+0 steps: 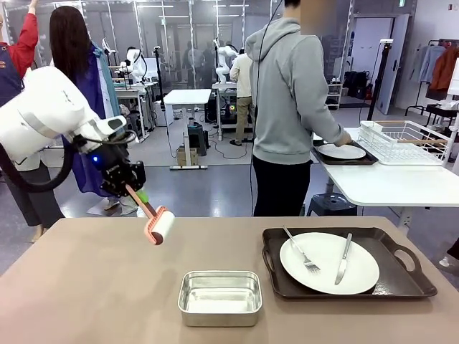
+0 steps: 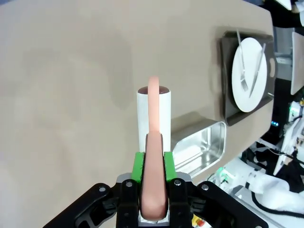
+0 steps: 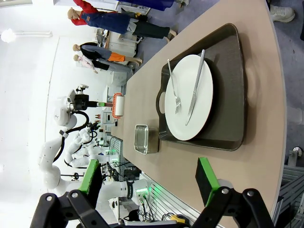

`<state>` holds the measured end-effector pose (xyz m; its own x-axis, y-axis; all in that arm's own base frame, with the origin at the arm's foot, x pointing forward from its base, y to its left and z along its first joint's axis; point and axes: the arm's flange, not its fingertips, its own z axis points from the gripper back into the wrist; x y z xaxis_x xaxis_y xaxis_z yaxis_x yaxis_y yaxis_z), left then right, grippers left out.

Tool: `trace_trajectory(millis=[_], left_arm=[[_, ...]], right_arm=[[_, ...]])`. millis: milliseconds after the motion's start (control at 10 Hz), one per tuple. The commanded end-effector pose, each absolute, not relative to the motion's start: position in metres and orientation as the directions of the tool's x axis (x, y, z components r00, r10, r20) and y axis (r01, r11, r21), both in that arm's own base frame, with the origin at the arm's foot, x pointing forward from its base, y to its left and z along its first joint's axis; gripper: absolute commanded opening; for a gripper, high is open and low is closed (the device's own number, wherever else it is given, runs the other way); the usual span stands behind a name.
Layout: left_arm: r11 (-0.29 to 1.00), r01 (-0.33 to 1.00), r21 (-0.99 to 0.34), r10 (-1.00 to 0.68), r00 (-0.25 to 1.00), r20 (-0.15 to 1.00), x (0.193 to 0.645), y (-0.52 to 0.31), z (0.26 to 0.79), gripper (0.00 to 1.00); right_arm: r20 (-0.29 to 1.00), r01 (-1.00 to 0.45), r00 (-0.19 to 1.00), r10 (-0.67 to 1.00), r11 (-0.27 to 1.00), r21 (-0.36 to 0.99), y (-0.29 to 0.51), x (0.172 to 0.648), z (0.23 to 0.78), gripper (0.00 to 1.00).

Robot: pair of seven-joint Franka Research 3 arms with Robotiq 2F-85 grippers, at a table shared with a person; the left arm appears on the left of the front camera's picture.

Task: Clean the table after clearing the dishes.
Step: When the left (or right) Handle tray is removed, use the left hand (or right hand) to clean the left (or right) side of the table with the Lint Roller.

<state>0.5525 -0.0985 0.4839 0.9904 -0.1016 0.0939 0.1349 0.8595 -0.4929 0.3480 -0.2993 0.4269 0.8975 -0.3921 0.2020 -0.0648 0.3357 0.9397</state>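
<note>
My left gripper (image 1: 131,189) is shut on the pink handle of a lint roller (image 1: 159,228), whose white roll hangs just above the far left part of the beige table (image 1: 86,287). From the left wrist, the roller (image 2: 154,111) points away from the gripper (image 2: 154,164) over bare tabletop (image 2: 71,71). One of the dishes, a white plate (image 1: 328,261) with fork and knife, lies on a dark tray (image 1: 405,281) at the right. My right gripper (image 3: 147,178) stands open above the table's near edge, apart from that tray (image 3: 232,95). A second plate (image 1: 341,151) sits on a tray on the white side table.
A small steel pan (image 1: 219,296) sits front centre, left of the tray. A person in a grey hoodie (image 1: 290,93) stands at the far side, hand at the second plate. A wire dish rack (image 1: 405,140) is on the white side table.
</note>
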Motion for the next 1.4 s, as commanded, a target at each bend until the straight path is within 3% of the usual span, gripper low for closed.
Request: trace_trajectory(millis=[0,600,900,1300], left_arm=[[0.842,0.105,-0.530,-0.050,0.992,0.117,0.555,-0.098,0.448,0.20],[0.764,0.027,-0.645,0.002,0.999,0.043,0.546,-0.082,0.351,0.20],[0.749,0.062,-0.659,0.003,0.995,0.097,0.538,-0.068,0.304,0.20],[0.748,0.118,-0.653,-0.005,0.985,0.173,0.517,0.002,0.284,0.20]], right_arm=[[0.218,-0.085,0.896,-0.388,0.331,0.940,-0.298,0.346,0.428,1.00],[0.218,-0.085,0.896,-0.388,0.331,0.940,-0.298,0.346,0.428,1.00],[0.218,-0.085,0.896,-0.388,0.331,0.940,-0.298,0.346,0.428,1.00],[0.218,-0.085,0.896,-0.388,0.331,0.940,-0.298,0.346,0.428,1.00]])
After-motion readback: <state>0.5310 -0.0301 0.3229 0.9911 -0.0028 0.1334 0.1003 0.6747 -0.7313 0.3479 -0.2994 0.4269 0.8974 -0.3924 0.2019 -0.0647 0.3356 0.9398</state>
